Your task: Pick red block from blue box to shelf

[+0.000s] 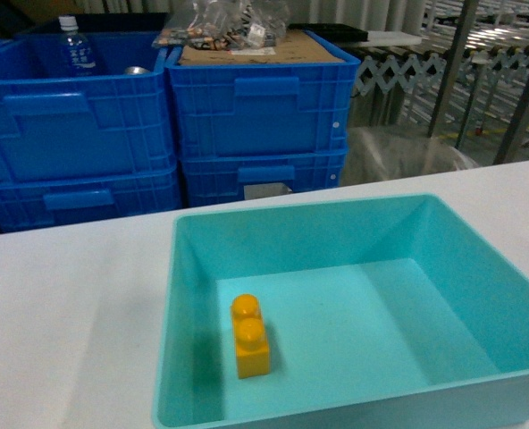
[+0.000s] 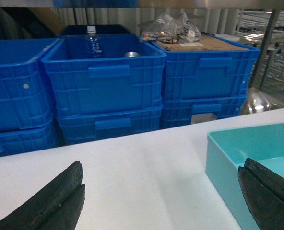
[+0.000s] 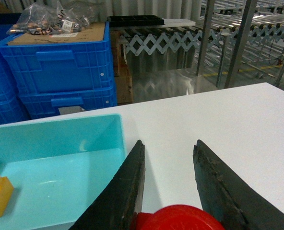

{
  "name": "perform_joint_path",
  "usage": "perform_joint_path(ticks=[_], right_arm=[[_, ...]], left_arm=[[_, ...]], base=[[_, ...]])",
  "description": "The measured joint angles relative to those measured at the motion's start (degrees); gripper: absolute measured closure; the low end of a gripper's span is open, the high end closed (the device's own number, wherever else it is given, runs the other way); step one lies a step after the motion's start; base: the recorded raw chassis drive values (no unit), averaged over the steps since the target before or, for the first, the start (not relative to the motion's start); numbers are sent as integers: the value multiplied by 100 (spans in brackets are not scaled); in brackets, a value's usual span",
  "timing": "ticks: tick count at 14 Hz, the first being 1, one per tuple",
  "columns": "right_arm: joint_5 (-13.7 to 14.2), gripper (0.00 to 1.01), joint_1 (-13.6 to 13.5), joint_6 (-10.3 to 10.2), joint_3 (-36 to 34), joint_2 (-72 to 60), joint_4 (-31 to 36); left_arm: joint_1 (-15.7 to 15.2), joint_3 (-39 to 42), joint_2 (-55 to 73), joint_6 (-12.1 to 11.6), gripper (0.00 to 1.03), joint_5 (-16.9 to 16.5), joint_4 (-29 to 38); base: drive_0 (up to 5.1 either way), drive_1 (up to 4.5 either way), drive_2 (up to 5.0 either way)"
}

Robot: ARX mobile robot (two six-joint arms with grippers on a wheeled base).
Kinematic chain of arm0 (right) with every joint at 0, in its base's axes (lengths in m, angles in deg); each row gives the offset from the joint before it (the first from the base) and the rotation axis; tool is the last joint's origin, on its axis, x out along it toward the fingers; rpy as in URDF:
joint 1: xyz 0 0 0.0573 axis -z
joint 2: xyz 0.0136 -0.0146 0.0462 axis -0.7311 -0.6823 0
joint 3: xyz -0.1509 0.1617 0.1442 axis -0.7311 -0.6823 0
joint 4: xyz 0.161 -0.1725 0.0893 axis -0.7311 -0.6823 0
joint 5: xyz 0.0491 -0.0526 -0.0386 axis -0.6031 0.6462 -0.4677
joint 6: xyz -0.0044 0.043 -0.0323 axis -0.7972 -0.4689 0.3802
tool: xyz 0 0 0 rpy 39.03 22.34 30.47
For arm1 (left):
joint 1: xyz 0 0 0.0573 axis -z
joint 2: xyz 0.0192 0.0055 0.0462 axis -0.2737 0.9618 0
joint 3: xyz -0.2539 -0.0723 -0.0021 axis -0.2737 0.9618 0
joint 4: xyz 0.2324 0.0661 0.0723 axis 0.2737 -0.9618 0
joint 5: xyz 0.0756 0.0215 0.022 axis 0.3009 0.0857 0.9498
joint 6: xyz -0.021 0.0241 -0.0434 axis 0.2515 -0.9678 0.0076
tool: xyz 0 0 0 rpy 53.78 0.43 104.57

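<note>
Progress looks partial: we see our right claw (image 3: pixel 167 191) closed on the small glossy red plastic block (image 3: pixel 178 218) over the white desk (image 3: pixel 228 124), outside the light turquoise plastic box (image 1: pixel 180 295). Shelf placement remains. Left claw (image 2: pixel 161 201) hangs wide open, empty.

Left pincer (image 2: pixel 159 203) spread wide, right pincer (image 3: pixel 168 184) narrower, fingers (image 3: pixel 120 196) gripping something red
</note>
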Motion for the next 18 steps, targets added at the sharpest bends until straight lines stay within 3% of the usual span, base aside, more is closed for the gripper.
perform_joint_path(ticks=[18], right_arm=[[0,75,0,0,-2,0,-2]], left_arm=[[2,0,0,0,5,2,0]], base=[[-158,-158,-158]])
